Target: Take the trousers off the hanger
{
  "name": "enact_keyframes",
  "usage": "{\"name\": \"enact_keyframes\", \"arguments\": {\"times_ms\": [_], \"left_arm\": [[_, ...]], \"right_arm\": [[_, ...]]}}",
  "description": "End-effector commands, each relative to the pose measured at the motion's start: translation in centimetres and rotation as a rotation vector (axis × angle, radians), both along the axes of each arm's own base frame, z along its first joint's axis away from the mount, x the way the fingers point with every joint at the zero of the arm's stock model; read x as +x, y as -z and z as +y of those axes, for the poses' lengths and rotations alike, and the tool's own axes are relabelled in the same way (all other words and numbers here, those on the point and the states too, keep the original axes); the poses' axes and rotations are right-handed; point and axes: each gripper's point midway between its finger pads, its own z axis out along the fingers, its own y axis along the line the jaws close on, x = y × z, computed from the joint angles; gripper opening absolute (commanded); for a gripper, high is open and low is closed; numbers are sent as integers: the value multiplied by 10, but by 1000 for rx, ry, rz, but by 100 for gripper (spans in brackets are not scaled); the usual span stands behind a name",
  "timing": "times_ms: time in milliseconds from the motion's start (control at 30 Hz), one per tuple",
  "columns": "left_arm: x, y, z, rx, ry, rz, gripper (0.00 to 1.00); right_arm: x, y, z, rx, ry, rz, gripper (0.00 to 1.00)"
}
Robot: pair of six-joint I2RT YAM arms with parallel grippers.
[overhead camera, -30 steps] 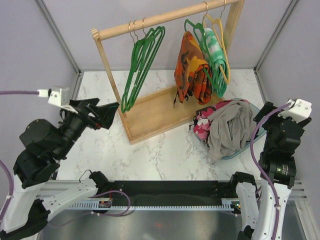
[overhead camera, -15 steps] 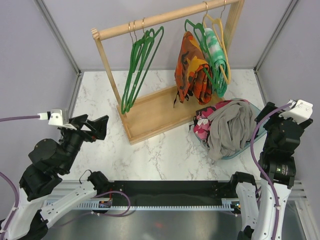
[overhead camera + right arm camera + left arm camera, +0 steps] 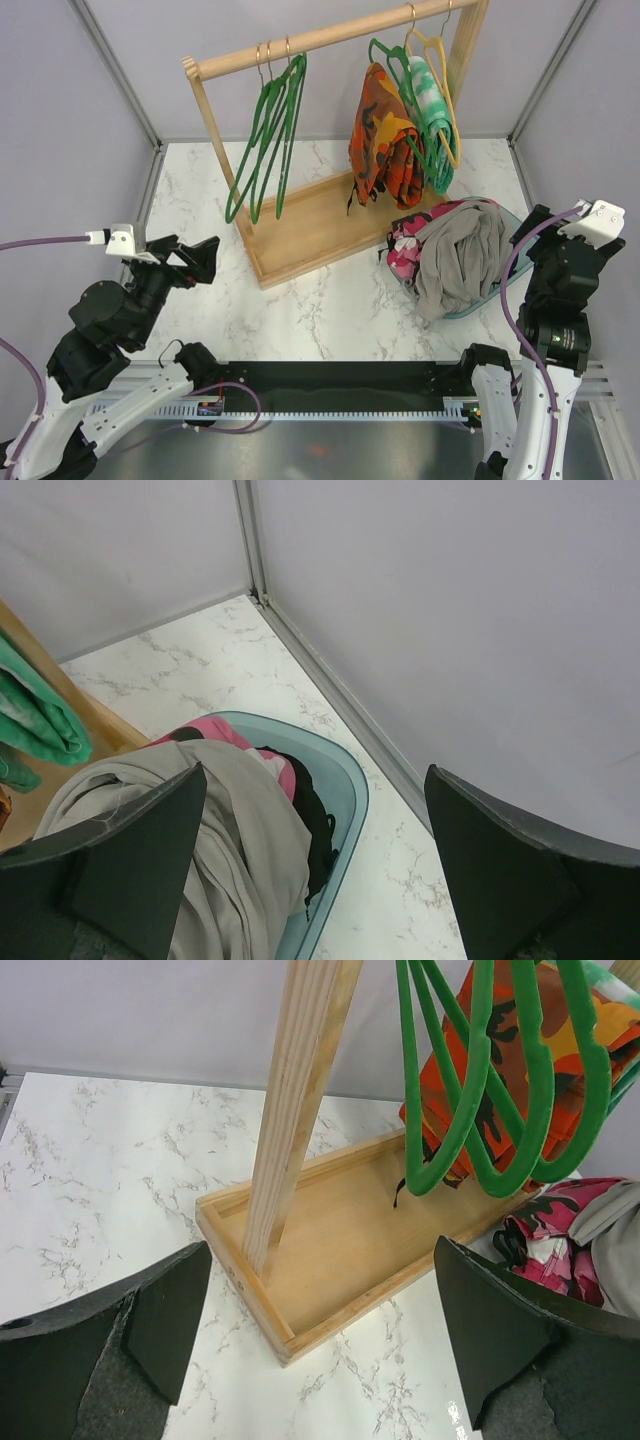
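Orange-patterned trousers [image 3: 380, 140] and green-white trousers [image 3: 428, 105] hang on hangers at the right end of the wooden rack [image 3: 330, 36]. Several empty green hangers [image 3: 265, 140] hang at its left end, swung to the left. Grey trousers [image 3: 460, 255] lie over pink camouflage trousers [image 3: 405, 248] in a teal basin [image 3: 478, 305]; black trousers [image 3: 330, 825] show beneath them in the right wrist view. My left gripper [image 3: 195, 258] is open and empty, left of the rack base [image 3: 340, 1250]. My right gripper [image 3: 535, 230] is open and empty, above the basin's right rim [image 3: 345, 830].
The rack's wooden tray base [image 3: 310, 225] sits mid-table. Its upright post [image 3: 295, 1110] stands close in front of the left gripper. Enclosure walls and corner frame [image 3: 300, 640] border the marble table [image 3: 340, 310].
My left arm has drawn back toward the near left, away from the rack. The empty green hangers have swung to the left. The right arm has not moved.
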Motion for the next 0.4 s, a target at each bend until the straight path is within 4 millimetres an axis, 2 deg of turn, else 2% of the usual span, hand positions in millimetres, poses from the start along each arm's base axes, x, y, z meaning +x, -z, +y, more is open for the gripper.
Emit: {"name": "enact_keyframes", "arguments": {"times_ms": [0, 233, 367], "left_arm": [[2, 1, 5, -15, -30, -11, 100], [2, 2, 7, -4, -42, -12, 100], [3, 10, 8, 1, -51, -2, 100]], "right_arm": [[-1, 1, -4, -10, 22, 4, 98], [1, 4, -4, -7, 19, 8, 98], [4, 7, -1, -25, -10, 25, 98]]}}
